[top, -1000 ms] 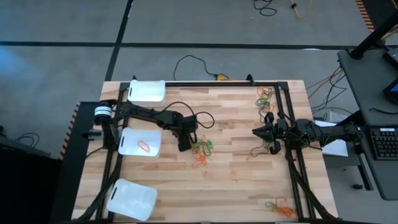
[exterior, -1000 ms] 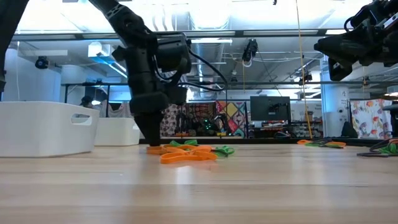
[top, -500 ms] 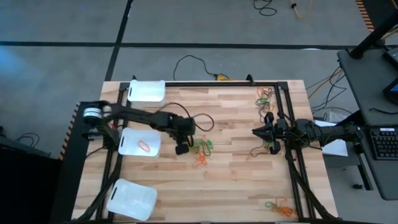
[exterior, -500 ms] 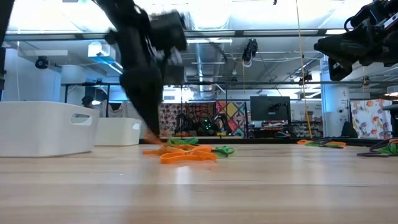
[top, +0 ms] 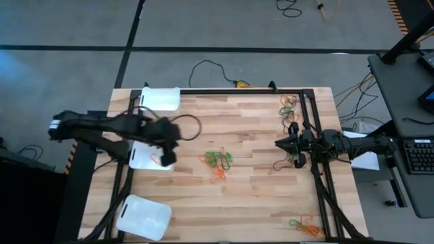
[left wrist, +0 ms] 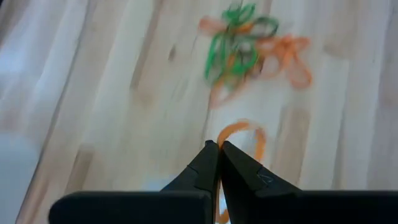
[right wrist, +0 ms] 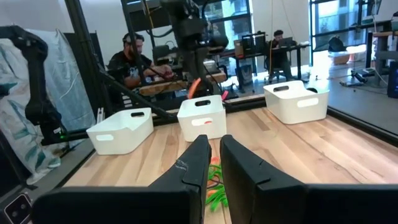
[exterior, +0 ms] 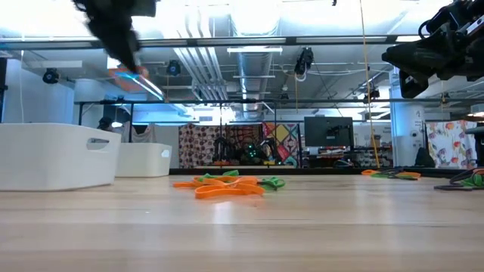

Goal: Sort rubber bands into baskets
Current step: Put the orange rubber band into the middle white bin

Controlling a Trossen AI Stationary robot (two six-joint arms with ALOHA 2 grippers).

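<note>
My left gripper (top: 167,154) is shut on one orange rubber band (left wrist: 240,127), raised over the right edge of the middle basket (top: 144,150). It shows high at the left of the low view (exterior: 119,47), with the band (exterior: 128,80) under it. That basket holds another orange band (top: 157,160). A pile of orange and green bands (top: 218,163) lies on the table's middle. The far basket (top: 161,99) and near basket (top: 142,215) stand along the left side. My right gripper (top: 279,144) waits at the right, a narrow gap between its fingers (right wrist: 211,149). My left gripper pinches the orange band between its two fingertips, at one spot of the loop (left wrist: 225,130). The fingers come from above, slanting down. The band hangs slack below them as an open loop, lifted clear of the table and the basket.
More band piles lie at the far right (top: 289,105), beside the right arm (top: 285,163) and at the near right corner (top: 304,226). A black frame (top: 313,135) edges the table. Black cables (top: 207,132) trail by the left arm. People sit in the room beyond (right wrist: 134,59).
My left gripper has risen from the left side of the middle pile and swung toward the table's left edge, having closed. It has carried one orange band up clear of the table to above the middle basket. The pile has stayed in place.
</note>
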